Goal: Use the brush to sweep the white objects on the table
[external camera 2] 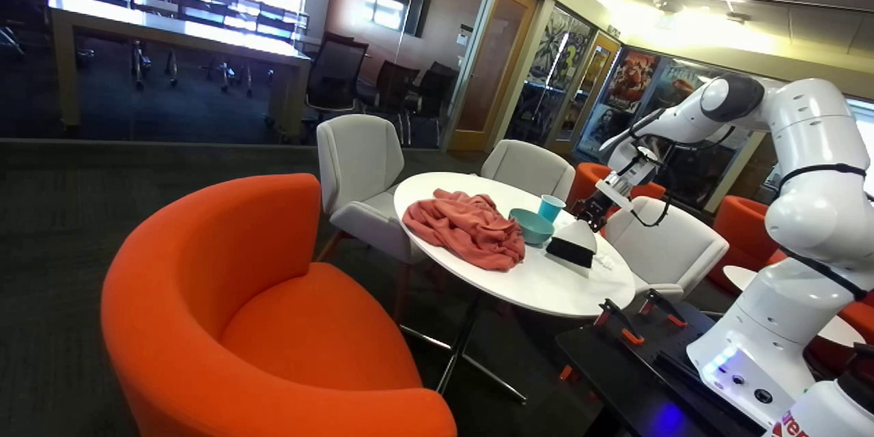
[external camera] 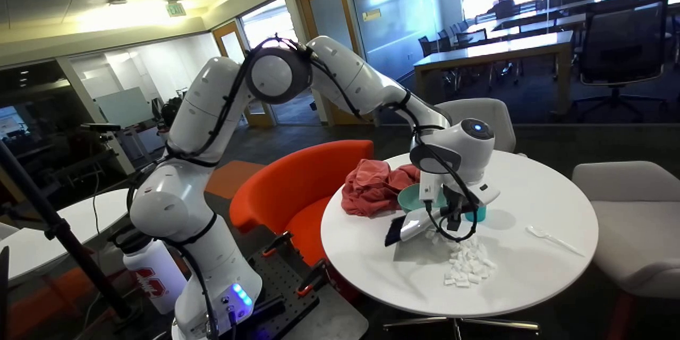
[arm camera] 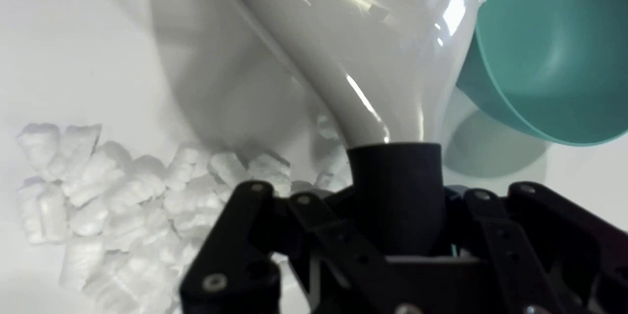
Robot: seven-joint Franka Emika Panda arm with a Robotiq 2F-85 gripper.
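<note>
The brush has a glossy white body and dark bristles; it shows in both exterior views (external camera: 417, 223) (external camera 2: 578, 235) and in the wrist view (arm camera: 363, 44). My gripper (arm camera: 397, 201) is shut on its black handle; the gripper also shows in both exterior views (external camera: 454, 217) (external camera 2: 593, 217). The bristles point away from the gripper, down toward the table. I cannot tell whether they touch it. The white objects (external camera: 470, 264) are small chunks heaped on the round white table (external camera: 536, 186), beside and partly under the gripper. They fill the lower left of the wrist view (arm camera: 132, 211).
A teal bowl (external camera 2: 532, 227) stands close beside the brush, also in the wrist view (arm camera: 554, 59). A blue cup (external camera 2: 551, 208) stands near it. A crumpled red cloth (external camera: 372, 188) lies at the table's edge. A white plastic spoon (external camera: 555, 239) lies on the table. Chairs surround it.
</note>
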